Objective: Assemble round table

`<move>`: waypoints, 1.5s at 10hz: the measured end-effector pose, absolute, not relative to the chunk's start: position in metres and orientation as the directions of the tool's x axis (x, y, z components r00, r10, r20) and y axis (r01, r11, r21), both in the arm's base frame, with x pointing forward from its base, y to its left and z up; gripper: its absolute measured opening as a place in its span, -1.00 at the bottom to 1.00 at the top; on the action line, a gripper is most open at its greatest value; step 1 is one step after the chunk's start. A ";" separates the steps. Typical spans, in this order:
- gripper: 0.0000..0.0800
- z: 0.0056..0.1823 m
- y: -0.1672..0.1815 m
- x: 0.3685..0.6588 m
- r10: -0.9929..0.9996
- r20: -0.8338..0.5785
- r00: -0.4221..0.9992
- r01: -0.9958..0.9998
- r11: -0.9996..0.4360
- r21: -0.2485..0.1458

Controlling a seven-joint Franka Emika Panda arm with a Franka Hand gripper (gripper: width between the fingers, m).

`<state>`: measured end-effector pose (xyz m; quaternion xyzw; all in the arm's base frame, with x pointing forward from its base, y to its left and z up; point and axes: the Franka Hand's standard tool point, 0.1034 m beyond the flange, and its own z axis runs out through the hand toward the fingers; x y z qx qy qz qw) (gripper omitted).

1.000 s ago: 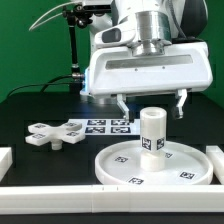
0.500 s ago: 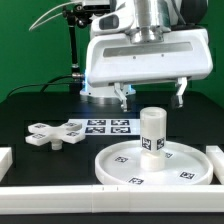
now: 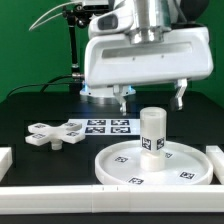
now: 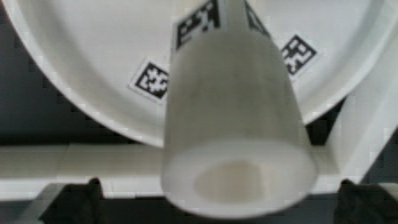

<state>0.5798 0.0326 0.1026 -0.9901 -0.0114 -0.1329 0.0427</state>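
The white round disc [image 3: 120, 165] lies flat near the front, with square tags on it. The short thick cylinder leg [image 3: 152, 132] stands upright on its middle. My gripper [image 3: 151, 97] hangs open just above the leg's top, one finger on each side, touching nothing. In the wrist view the leg [image 4: 240, 110] runs up toward the camera, between the dark fingertips [image 4: 71, 200], with the disc [image 4: 98, 70] below it. The cross-shaped base [image 3: 45, 135] lies flat on the exterior view's left, apart from the disc.
The marker board [image 3: 105, 126] lies flat between the cross base and the disc. White border rails run along the front [image 3: 100, 200], the exterior view's left [image 3: 5, 158] and right [image 3: 215, 155]. The arm's base stands behind.
My gripper has risen a little above the leg, still open. The leg, disc and cross base have not moved.
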 end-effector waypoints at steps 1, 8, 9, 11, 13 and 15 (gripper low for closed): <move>0.62 0.103 0.031 0.583 0.011 0.231 0.973 0.032 -0.995 -0.089; 0.62 0.092 0.043 0.574 0.027 0.039 0.999 0.032 -0.990 -0.135; 0.62 0.092 0.042 0.574 0.030 0.040 0.999 0.035 -0.990 -0.135; 0.40 0.091 0.042 0.574 0.034 0.040 0.999 0.039 -0.990 -0.135; 0.02 0.091 0.042 0.574 0.034 0.040 0.999 0.039 -0.990 -0.135; 0.02 0.091 0.042 0.574 0.023 0.038 0.999 0.028 -0.990 -0.136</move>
